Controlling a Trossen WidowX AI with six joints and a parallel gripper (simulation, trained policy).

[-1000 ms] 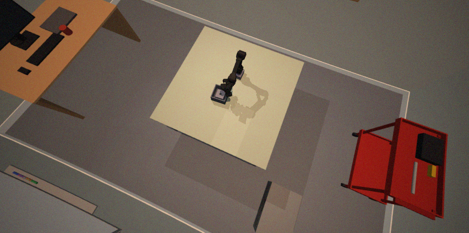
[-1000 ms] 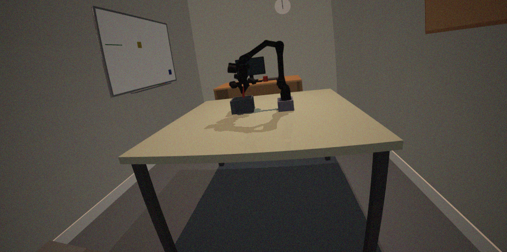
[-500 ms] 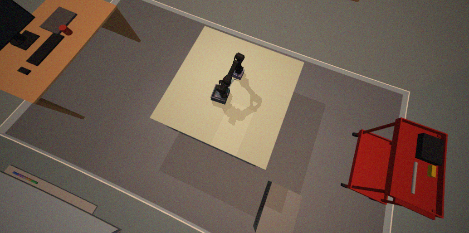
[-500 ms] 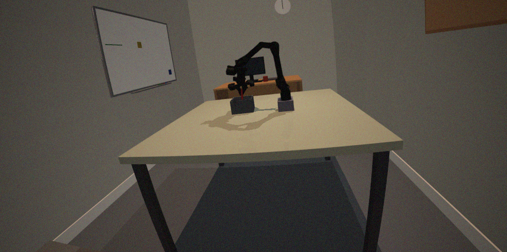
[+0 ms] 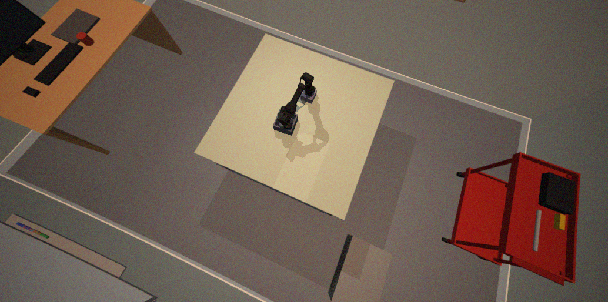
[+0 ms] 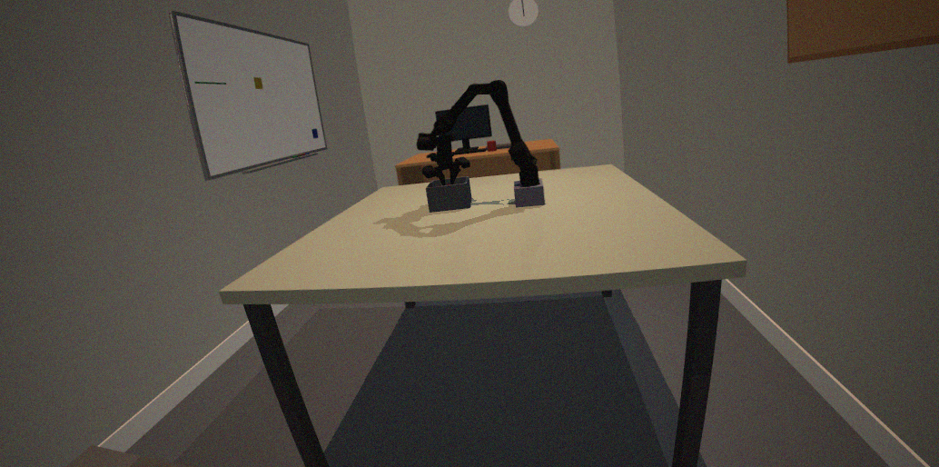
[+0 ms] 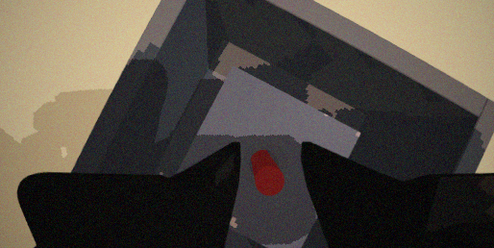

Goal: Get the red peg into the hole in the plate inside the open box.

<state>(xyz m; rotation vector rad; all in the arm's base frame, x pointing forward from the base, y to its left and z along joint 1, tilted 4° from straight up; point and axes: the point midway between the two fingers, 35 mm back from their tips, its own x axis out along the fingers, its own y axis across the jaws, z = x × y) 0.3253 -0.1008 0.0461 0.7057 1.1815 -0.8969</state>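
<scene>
The open dark box (image 5: pixel 284 131) (image 6: pixel 449 198) (image 7: pixel 360 40) stands on the table, with the raised grey plate (image 7: pixel 255 109) at its bottom. The red peg (image 7: pixel 268 179) stands on end at the plate, slightly slanted in the wrist view, with a short length showing. It hides the hole, so its exact depth cannot be told. My gripper (image 6: pixel 448 182) (image 7: pixel 270 150) is open, its fingertips down in the box on either side of the peg. Gaps show between the peg and both fingers. The peg is hidden in the top and exterior views.
The arm's base block (image 5: pixel 309 96) (image 6: pixel 528 195) stands on the pale table (image 5: pixel 255 87) (image 6: pixel 525 253) beside the box. The box's walls surround the fingers closely. The arm's shadow falls across the table. A desk and a red cart (image 5: pixel 484 210) stand apart from the table.
</scene>
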